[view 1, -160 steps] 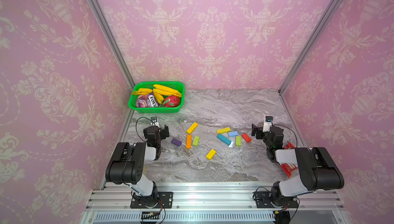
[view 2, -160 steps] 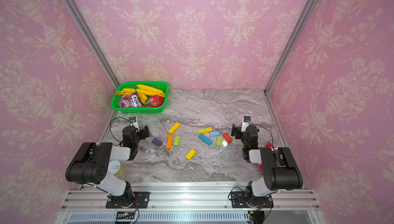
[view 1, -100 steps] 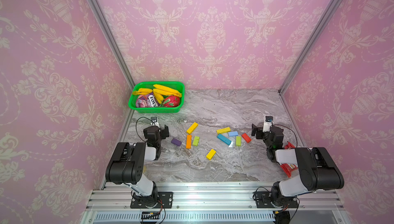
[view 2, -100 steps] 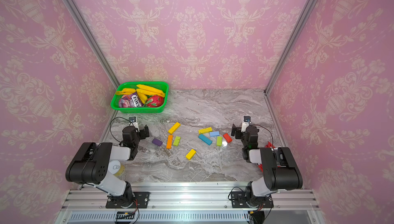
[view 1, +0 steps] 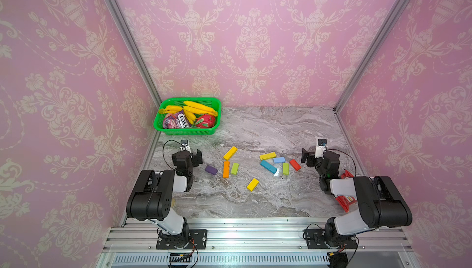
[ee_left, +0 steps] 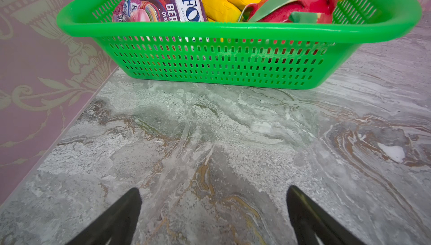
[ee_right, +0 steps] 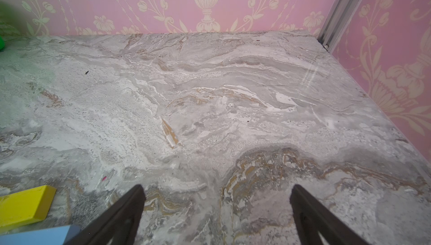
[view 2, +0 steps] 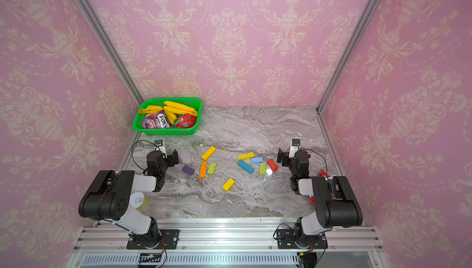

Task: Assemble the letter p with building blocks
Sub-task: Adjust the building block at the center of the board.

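Nothing has shifted over the last second. Both arms sit folded at the near edge of the marble surface (view 1: 255,203), and every block lies where it lay. The left claw (ee_left: 213,191) is released, its jaws spread wide over bare marble, facing the green basket (ee_left: 233,31) of bananas in the far left corner. The right claw (ee_right: 218,189) is also released and empty, low over the right side of the surface.

The blocks lie flat in two loose groups between the arms.
- **Left group:** the purple block (view 1: 211,170) is nearest the left claw. Next come the orange block (view 1: 226,169) and the left lime block (view 1: 234,168), just beside each other. The far yellow block (view 1: 230,153) lies slanted beyond them.
- **Right group:** this holds the right yellow block (view 1: 267,156), the light blue block (view 1: 279,160), the teal block (view 1: 268,166) and the right lime block (view 1: 285,169). The red block (view 1: 295,164) is closest to the right claw.
- **Between the groups:** the lone yellow block (view 1: 252,184) lies nearer the front.

No stem or bowl of a "p" has been laid, so I judge the assembly not yet begun. The stillness reads as the pause before a first pick. The purple block looks the easiest reach for the left claw and the red block for the right. The bare marble beyond the blocks would give room to build.
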Controlling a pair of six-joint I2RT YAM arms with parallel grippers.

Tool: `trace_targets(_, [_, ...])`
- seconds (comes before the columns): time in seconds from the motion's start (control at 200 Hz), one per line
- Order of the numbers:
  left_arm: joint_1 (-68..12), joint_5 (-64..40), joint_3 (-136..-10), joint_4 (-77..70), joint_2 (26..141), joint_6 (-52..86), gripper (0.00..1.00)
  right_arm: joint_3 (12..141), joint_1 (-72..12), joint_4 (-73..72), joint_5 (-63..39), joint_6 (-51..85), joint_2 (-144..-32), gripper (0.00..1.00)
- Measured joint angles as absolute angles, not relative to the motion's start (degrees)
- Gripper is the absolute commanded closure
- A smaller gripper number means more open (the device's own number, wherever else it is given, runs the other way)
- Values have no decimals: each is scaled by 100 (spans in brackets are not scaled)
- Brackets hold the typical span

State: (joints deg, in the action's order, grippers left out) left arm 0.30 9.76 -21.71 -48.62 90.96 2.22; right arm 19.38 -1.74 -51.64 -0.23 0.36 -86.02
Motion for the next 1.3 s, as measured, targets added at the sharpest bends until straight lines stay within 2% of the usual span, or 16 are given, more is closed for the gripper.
trace_targets(0.23, [30,980,-2171,-4864,9096,222,1,1992,-180,-4956,-19,34,-8543,0])
trace_targets(0.33, [25,1135,-2171,-4670,8941,261,1,2447,-237,-3887,150,62,-8184,0])
trace_targets(0.53, [25,1490,-2357,-3636,7808,528,1,4346,-386,-1625,421,661,-7730,0])
trace_targets(0.72, [25,1376,-2746,-2502,6925,1199,1,4764,-939,-543,405,1026,-7699,0])
trace_targets(0.895, [25,915,-3146,-1487,6495,1791,4,5321,-1695,167,191,1105,-8294,0])
trace_targets(1.076, [19,176,-3494,-628,6453,2359,8,6495,-2405,565,-215,1094,-9365,0])
trace_targets(1.301, [-67,-760,-3728,-5,6650,3013,17,8263,-2891,1004,-1000,1098,-10989,11])
